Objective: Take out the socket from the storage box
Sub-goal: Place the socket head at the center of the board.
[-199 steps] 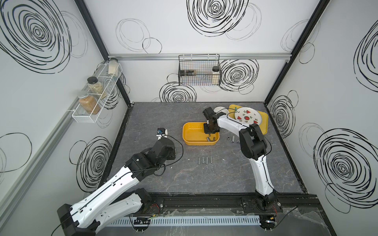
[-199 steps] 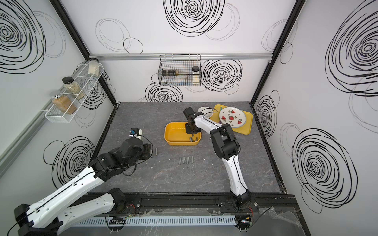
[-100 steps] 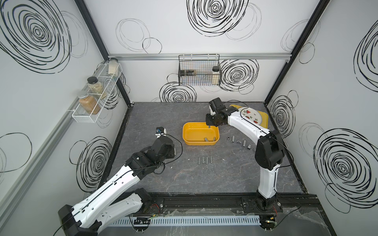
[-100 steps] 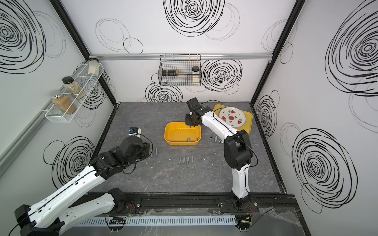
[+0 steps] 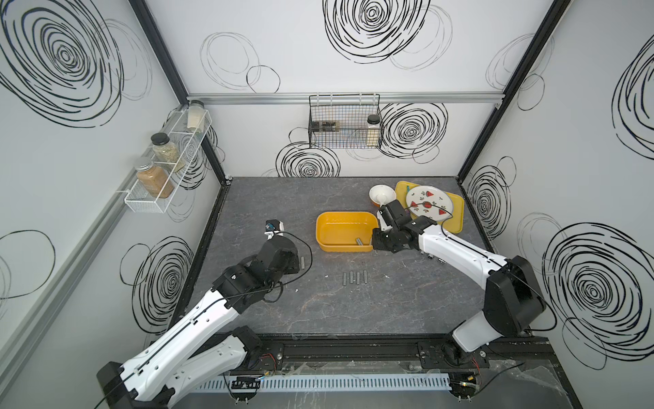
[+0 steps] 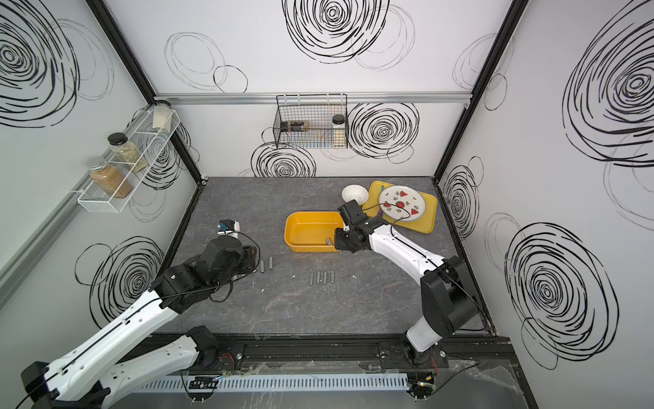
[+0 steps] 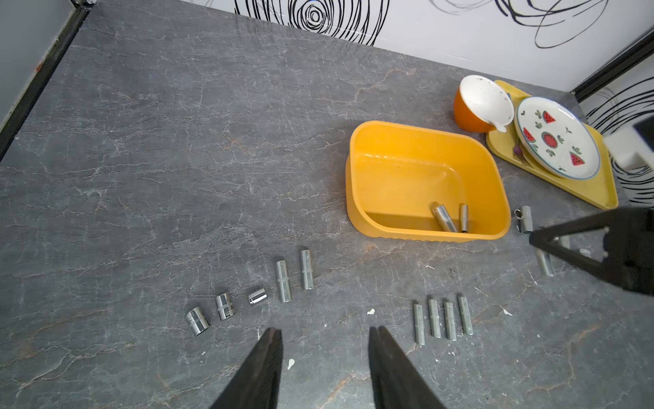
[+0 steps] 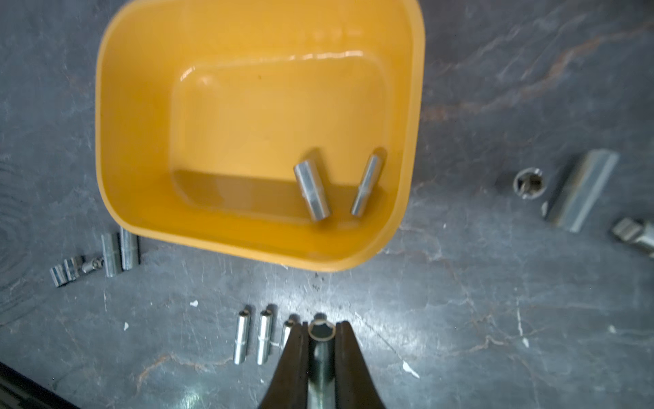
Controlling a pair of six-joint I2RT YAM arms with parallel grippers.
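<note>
The right arm [image 5: 456, 251] stands at the front right of the table [image 5: 283, 198]. Its dark elbow is raised, and the white forearm reaches backward and to the left, sloping down to the storage box [image 5: 339, 230]. The wrist is bent downward just beside the right short wall of the box, near its front corner, outside the rim.

In the right wrist view the right gripper [image 8: 321, 325] is almost fully closed on a socket [image 8: 320, 350]. The socket sits lengthwise between the two fingers, and its open end shows at the fingertips. So this socket is out of the box, above the table in front of it. It does not touch the table.

The box is in the middle of the table. Two more sockets [image 8: 313, 191] lie on its floor, near the wall closest to the right gripper, close together but not touching.

The left arm [image 5: 198, 318] stretches from the front left, low over the left part of the table. The left gripper [image 7: 325, 331] points at the table with its fingers partly apart and holds nothing.

A row of four sockets [image 5: 355, 278] lies in front of the box. Behind the right arm are a tray [image 5: 456, 212], a plate [image 5: 428, 205] and a bowl [image 5: 382, 194].
</note>
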